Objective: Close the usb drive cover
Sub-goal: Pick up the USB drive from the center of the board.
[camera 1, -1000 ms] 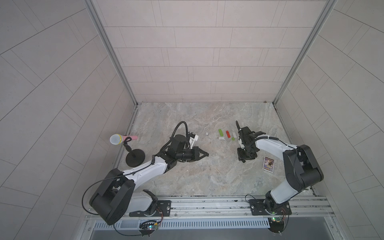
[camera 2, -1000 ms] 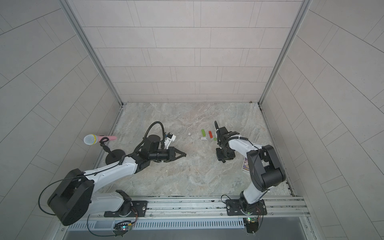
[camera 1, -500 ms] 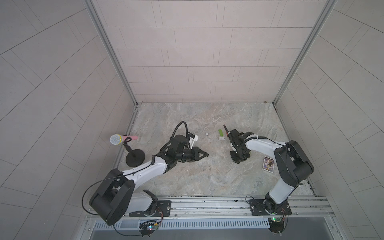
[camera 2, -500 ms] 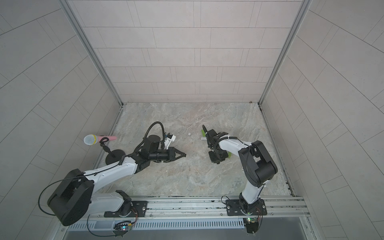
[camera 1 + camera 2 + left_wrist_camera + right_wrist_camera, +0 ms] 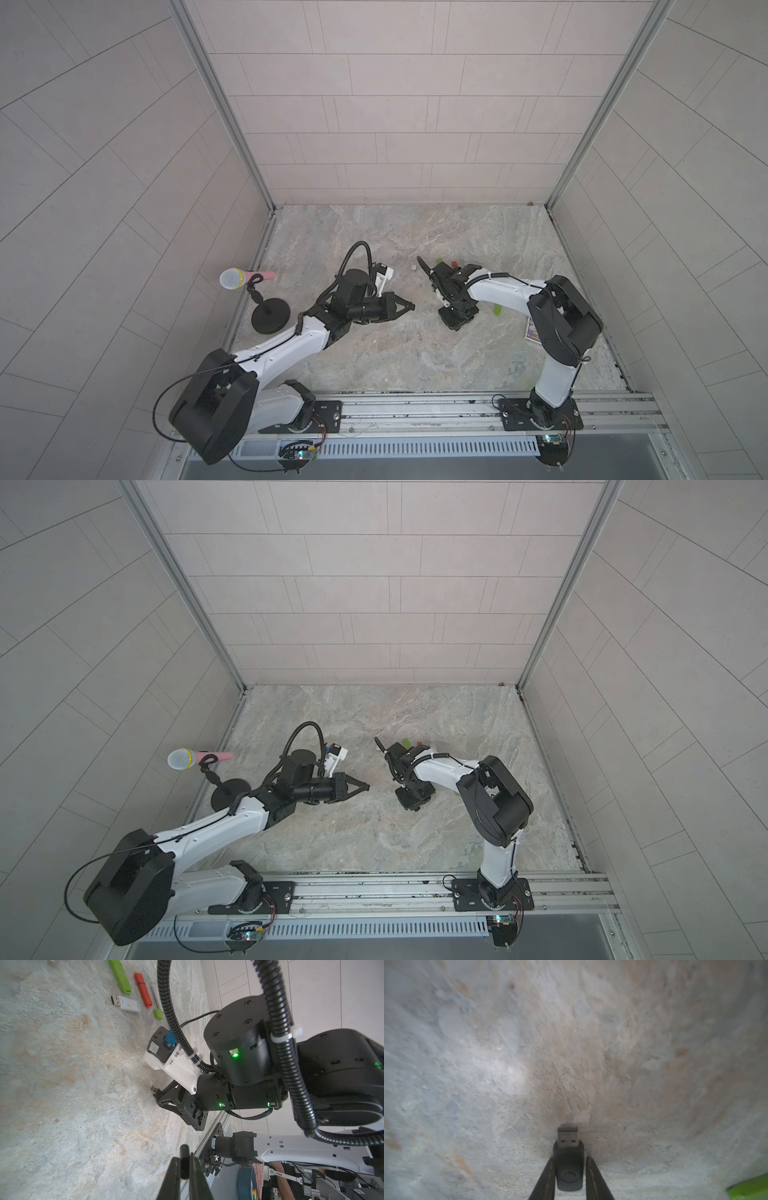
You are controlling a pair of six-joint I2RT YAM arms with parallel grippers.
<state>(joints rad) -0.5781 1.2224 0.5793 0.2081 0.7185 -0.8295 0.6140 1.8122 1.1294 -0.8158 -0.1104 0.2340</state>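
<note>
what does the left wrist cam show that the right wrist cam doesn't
Only left wrist: the white drive with a bare plug, the red drive, and the left gripper shut on what looks like a black cap. Only right wrist: the black usb drive body with its oval mark. Both: the right gripper holding that drive, its plug uncovered, and the marble table.
</note>
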